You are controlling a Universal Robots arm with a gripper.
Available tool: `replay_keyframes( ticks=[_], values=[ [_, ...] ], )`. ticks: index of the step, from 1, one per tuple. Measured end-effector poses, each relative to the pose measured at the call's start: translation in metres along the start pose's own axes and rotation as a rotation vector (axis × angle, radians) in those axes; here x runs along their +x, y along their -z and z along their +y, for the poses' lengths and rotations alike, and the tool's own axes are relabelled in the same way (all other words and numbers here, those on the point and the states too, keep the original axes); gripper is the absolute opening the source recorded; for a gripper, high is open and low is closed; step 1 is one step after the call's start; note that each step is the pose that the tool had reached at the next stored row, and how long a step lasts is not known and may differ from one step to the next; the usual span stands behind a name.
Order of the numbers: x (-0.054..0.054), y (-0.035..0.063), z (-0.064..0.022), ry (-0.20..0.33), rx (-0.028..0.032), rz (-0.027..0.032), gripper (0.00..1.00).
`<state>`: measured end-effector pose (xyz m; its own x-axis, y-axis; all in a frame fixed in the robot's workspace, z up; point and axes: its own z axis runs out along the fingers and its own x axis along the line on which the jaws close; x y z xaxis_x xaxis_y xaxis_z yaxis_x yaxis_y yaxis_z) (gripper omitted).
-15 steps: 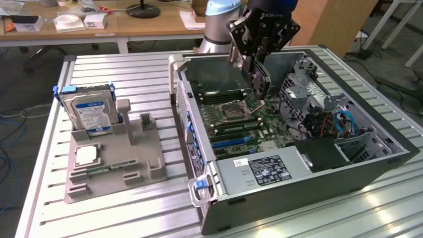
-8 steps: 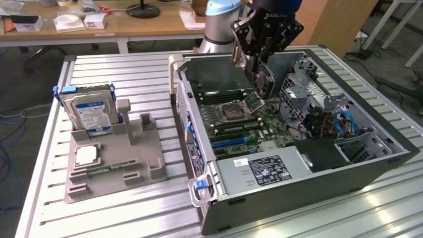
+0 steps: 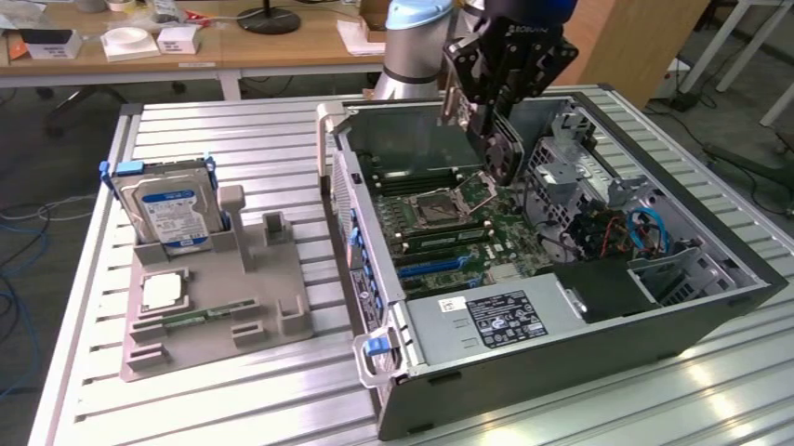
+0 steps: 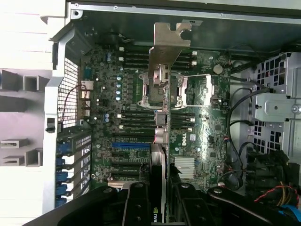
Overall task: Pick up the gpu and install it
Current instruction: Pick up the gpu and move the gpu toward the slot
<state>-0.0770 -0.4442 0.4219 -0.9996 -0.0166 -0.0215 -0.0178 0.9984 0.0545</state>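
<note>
- Inside an open computer case (image 3: pixel 583 307) lying on a slatted metal table (image 3: pixel 223 130), we see the gripper (image 3: pixel 492 125) closed on the gpu (image 3: pixel 507 160), clamping the card by its two flat faces.
- The gpu hangs on edge above the motherboard (image 3: pixel 453 232), over the area beside the processor socket (image 3: pixel 441 200). In the exterior view its lower edge looks clear of the board.
- From the wrist view we look along the card edge-on. The gpu (image 4: pixel 160 134) runs out from between the dark fingers (image 4: pixel 136 200) of the gripper (image 4: pixel 160 195). Its silver bracket (image 4: pixel 165 47) is at the far end, toward the case's wall.
- A blue expansion slot (image 4: pixel 132 145) lies on the board just beside the line of the card, with black slots next to it. We cannot tell from this angle how high the card sits above them.
- A grey power supply (image 3: pixel 490 316) with a black label fills the near end of the case in the exterior view. Red and blue cables (image 3: pixel 645 232) curl in the bay on the exterior view's right.
- On the exterior view's left, apart from the case, a grey parts holder (image 3: pixel 248 297) carries a blue-labelled hard drive (image 3: pixel 174 209) standing upright. It also holds a green memory stick (image 3: pixel 199 318) lying flat and a square silver chip (image 3: pixel 164 290).
- Behind the table, a wooden desk (image 3: pixel 297 46) holds small white boxes.
</note>
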Motion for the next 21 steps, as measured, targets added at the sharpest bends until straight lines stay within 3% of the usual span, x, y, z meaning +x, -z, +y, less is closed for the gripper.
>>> replay_keyframes(
  ticks=[15,21],
  values=[
    [-0.014,-0.0009,-0.0003,-0.005,0.0001,-0.0002,0.26],
    [-0.015,-0.0009,-0.0003,-0.004,0.0001,-0.0001,0.26]
  ],
)
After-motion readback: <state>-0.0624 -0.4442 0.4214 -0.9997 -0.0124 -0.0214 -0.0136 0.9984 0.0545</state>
